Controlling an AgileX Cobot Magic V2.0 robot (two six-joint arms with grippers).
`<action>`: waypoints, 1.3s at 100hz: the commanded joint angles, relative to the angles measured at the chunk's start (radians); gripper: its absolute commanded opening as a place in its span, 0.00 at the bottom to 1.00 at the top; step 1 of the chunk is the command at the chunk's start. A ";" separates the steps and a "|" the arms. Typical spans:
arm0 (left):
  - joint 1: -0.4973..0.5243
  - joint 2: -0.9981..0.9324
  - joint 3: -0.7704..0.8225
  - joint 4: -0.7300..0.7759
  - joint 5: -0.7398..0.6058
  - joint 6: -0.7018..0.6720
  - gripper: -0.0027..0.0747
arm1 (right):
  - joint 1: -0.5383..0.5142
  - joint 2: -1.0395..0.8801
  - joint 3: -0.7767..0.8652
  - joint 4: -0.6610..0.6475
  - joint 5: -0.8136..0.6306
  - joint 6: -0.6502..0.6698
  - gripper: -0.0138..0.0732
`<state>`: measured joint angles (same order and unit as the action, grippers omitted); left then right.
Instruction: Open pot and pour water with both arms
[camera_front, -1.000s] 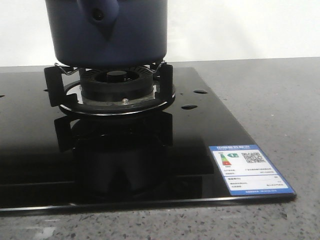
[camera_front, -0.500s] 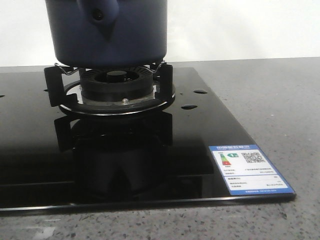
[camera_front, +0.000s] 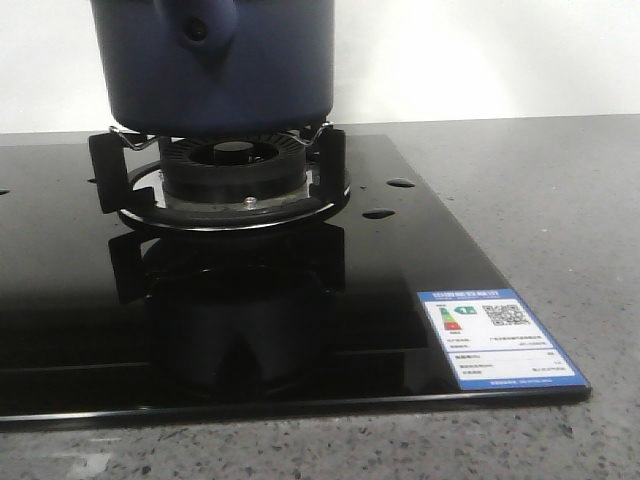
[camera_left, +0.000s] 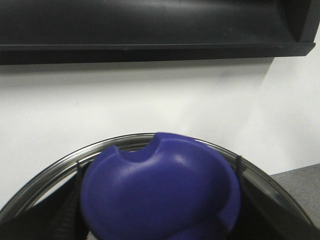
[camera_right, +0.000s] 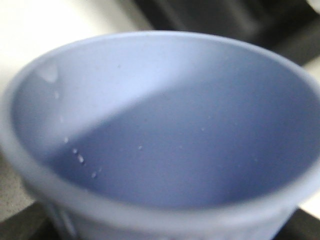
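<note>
Nothing has moved since the earlier frames | navy pot (camera_front: 220, 65) sits on the gas burner (camera_front: 232, 170) | blue lid knob (camera_left: 160, 190) and pale blue cup (camera_right: 160, 135) fill the wrist views | both grippers hidden, grip cannot be told

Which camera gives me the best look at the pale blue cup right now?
The right wrist view: the pale blue cup fills that picture, showing its rim and a few droplets on the inner wall, though blurred. The front view shows only the pot on the burner, and the left wrist view shows a blue knob on a lid; neither shows the cup.
</note>
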<state>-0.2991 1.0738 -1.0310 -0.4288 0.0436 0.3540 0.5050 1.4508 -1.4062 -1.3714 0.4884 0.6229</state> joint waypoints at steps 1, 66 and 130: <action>0.003 -0.024 -0.038 0.007 -0.091 0.000 0.55 | -0.065 -0.085 -0.029 0.059 -0.062 0.087 0.44; 0.003 -0.024 -0.038 0.007 -0.089 0.000 0.55 | -0.726 -0.366 0.530 0.173 -0.930 0.417 0.44; 0.003 -0.024 -0.038 0.007 -0.080 0.000 0.55 | -0.879 -0.072 0.795 0.339 -1.268 0.041 0.44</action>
<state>-0.2991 1.0738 -1.0310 -0.4211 0.0609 0.3540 -0.3689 1.3603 -0.5886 -1.0862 -0.6785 0.7090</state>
